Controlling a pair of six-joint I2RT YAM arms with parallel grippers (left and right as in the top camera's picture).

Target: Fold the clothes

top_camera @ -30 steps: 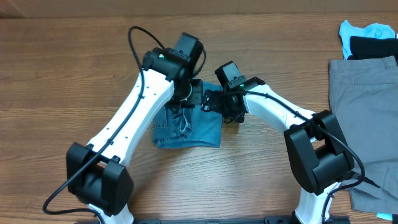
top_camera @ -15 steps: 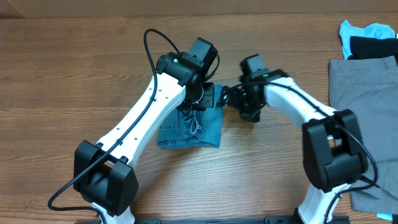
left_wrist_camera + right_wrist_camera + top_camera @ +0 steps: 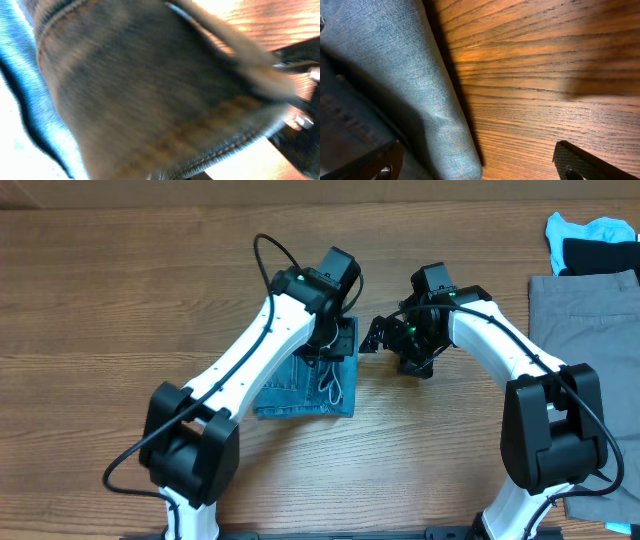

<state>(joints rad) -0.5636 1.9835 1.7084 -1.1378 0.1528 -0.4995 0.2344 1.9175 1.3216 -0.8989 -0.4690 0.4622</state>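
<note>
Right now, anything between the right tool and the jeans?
Nothing visible. The right tool is open at the right edge of the jeans, with only bare wooden table beside it. The left tool sits close by over the same corner.

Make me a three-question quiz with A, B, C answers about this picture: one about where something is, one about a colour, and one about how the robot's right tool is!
1. Where does the grey garment lie?
A. at the right edge of the table
B. hanging from an arm
C. in the middle of the table

2. What colour are the folded jeans?
A. red
B. blue
C. yellow

3. How is the right tool?
A. shut tight
B. open
C. out of every view

Answers:
1 A: in the overhead view it lies far to the right, apart from the jeans.
2 B: the overhead view shows blue denim.
3 B: the right wrist view shows its fingertips standing wide apart.
</note>
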